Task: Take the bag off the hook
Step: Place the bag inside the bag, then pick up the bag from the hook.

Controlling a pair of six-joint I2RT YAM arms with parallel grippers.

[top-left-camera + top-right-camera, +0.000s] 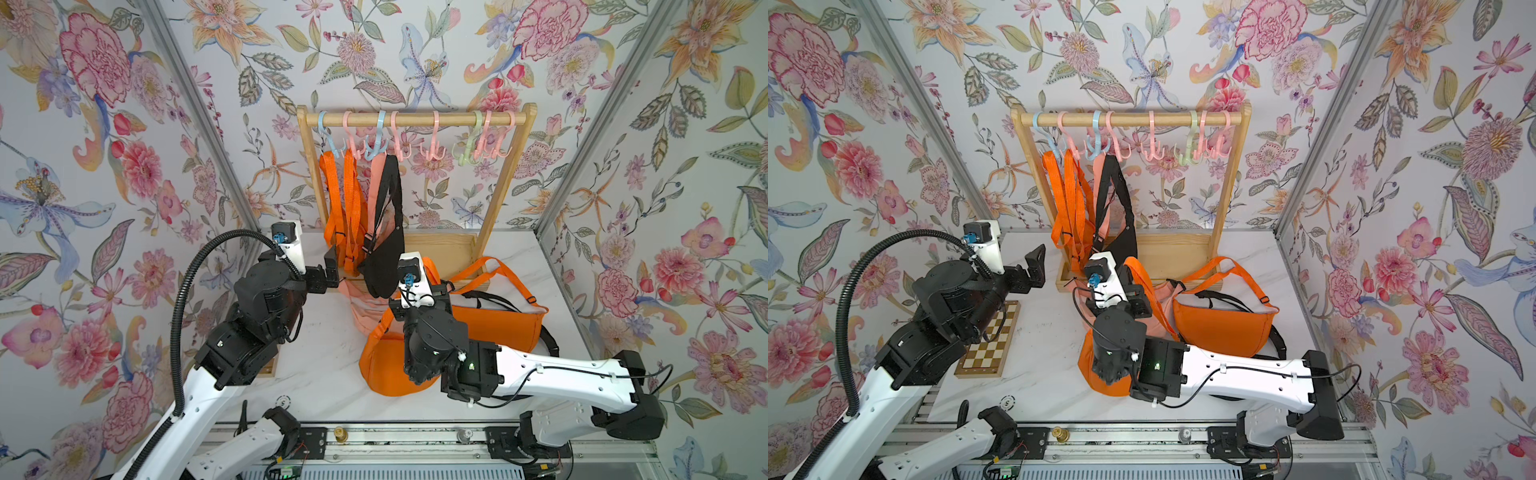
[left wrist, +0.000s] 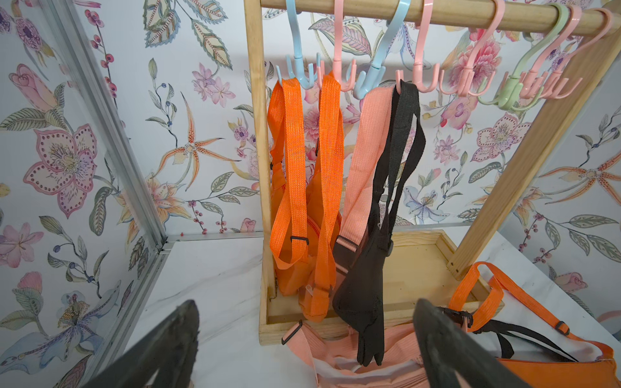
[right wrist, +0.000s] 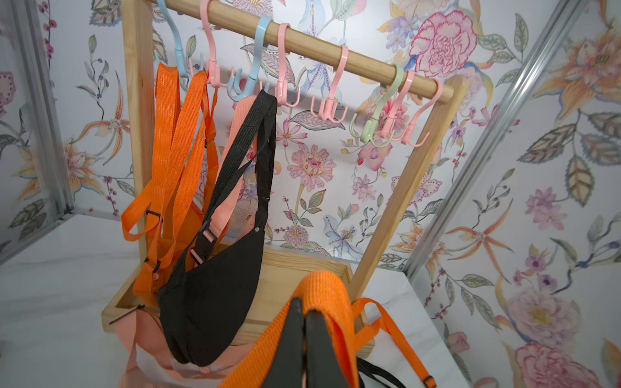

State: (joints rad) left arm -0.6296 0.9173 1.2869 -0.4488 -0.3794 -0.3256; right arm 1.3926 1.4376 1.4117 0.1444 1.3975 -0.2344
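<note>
Orange bag (image 1: 384,365) already lies on the counter (image 1: 324,374), off the hooks (image 1: 434,151); right tool (image 3: 304,310), pressed together, has its strap (image 3: 322,289) draped over it. Next, I reckon, slip free. Left tool (image 2: 307,304) hangs spread

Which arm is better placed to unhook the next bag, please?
Left. The left gripper is open, empty and facing the hanging black bag; the right gripper is shut on an orange strap.
</note>
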